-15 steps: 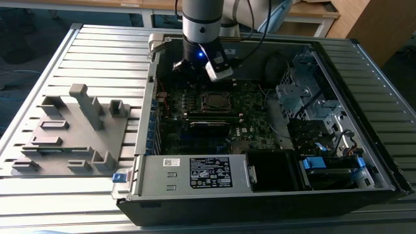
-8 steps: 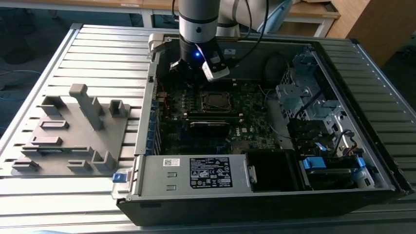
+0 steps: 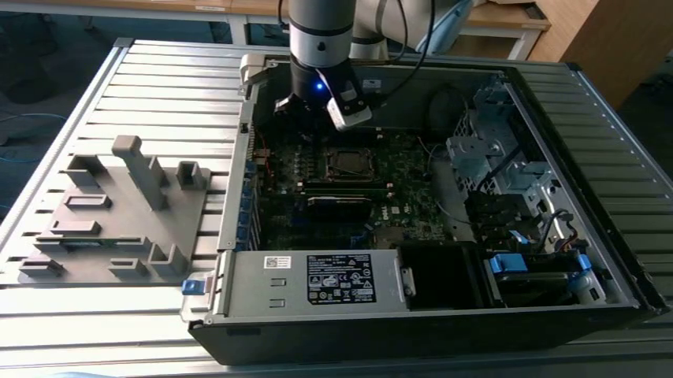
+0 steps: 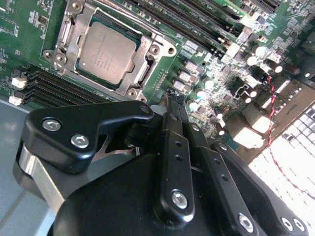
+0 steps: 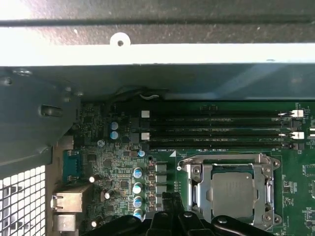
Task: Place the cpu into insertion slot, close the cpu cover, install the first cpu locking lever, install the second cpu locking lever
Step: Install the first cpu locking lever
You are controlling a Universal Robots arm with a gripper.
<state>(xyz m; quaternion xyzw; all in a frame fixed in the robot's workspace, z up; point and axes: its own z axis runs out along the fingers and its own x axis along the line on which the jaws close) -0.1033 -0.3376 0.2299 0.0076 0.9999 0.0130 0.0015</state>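
Arm comes down at the upper centre of the exterior view, into the open computer case [image 3: 620, 260] on the slatted table [image 3: 158, 87]. The gripper [image 3: 299, 110] hangs over the motherboard [image 3: 410, 213] near the case's far wall, just above and left of the insertion slot [image 3: 328, 164] in that frame, not touching it.

In both wrist views the gripper [image 4: 173, 101] [image 5: 169, 197] has its black fingers [image 4: 172, 147] pressed together at the tips, nothing pinched between them. The tips are over small capacitors [image 5: 138, 188] beside the socket, apart from it.

The cpu [image 4: 107, 51] sits flat in the slot, silvery face up. The cpu cover [image 5: 203, 189] lies down around it, chip showing through the window. Whether the locking levers are laid flat or raised, latched or not, cannot tell for sure.

Memory slots [image 5: 216, 129] run alongside the socket, between it and the case wall. Grey power supply [image 3: 315, 279] at lower centre of the exterior view. Grey parts fixture [image 3: 116, 213] on the table at the exterior view's left, well apart from the gripper.
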